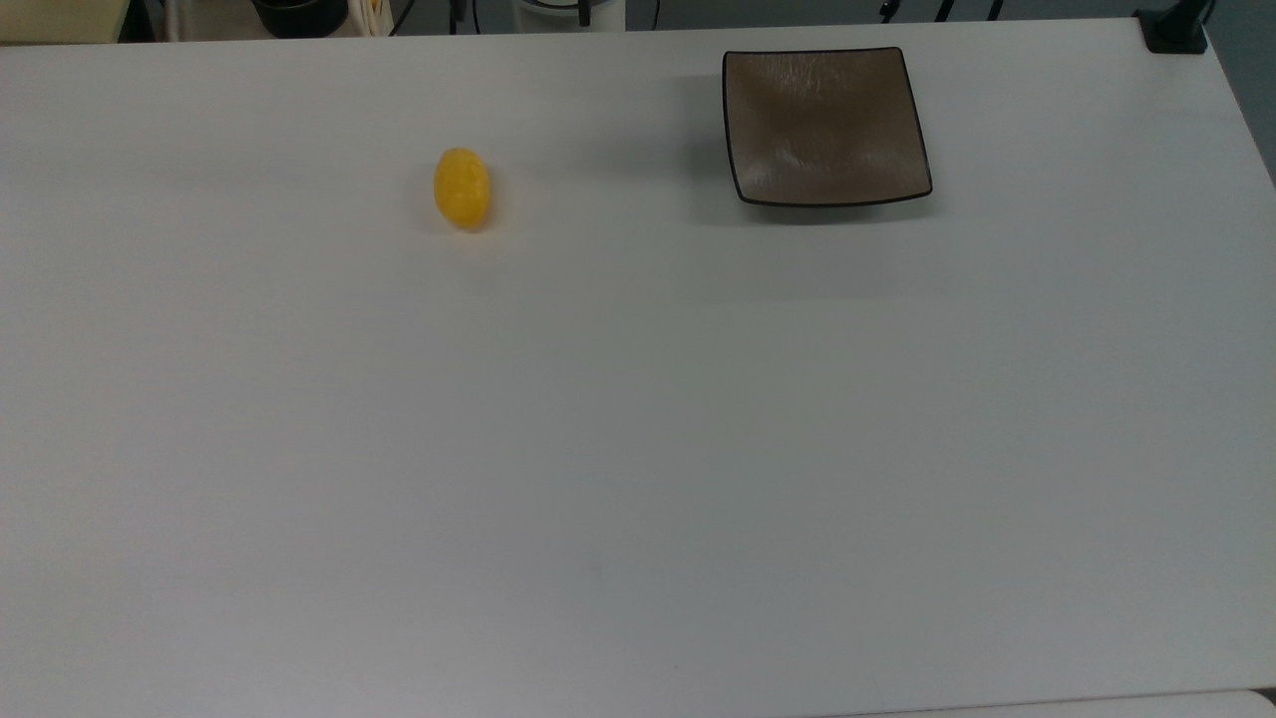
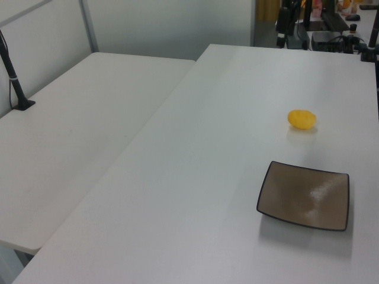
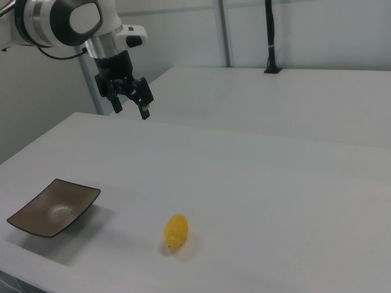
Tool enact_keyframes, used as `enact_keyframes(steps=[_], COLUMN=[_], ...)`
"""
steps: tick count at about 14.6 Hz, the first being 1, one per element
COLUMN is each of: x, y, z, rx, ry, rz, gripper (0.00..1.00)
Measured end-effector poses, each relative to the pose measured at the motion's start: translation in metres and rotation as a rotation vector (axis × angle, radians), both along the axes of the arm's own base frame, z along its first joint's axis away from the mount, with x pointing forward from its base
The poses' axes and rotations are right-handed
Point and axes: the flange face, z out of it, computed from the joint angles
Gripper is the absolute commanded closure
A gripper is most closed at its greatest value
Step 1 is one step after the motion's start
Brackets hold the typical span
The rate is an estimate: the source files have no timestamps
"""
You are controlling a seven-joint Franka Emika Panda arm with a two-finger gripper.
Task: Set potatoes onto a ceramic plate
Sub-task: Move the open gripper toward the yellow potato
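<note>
A small bright yellow potato (image 1: pixel 462 188) lies on the white table, well to the top view's left of the plate. The same potato (image 2: pixel 302 119) sits beyond the plate in the left view, and the potato (image 3: pixel 176 232) lies near the front edge in the right view. The square brown-grey ceramic plate (image 1: pixel 825 125) (image 2: pixel 304 195) (image 3: pixel 54 207) holds nothing. My gripper (image 3: pixel 131 111) hangs high above the table, up and behind the plate in the right view, open with nothing between its fingers.
The white table (image 1: pixel 638 449) spreads wide and bare around both things. A second white table (image 2: pixel 77 136) adjoins it, with a black clamped post (image 2: pixel 15 77) (image 3: pixel 270 43) at its far side. Dark equipment (image 2: pixel 331 29) stands past the table's far end.
</note>
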Motion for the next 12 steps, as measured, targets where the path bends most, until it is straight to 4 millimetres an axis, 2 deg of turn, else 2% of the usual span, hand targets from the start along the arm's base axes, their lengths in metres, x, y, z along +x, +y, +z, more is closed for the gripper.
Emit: enact_keyframes(steps=[12], x=[0.0027], y=[0.0036], z=[-0.0058], rx=[-0.001], ry=[0.01], rz=[0.006], gripper=[0.0])
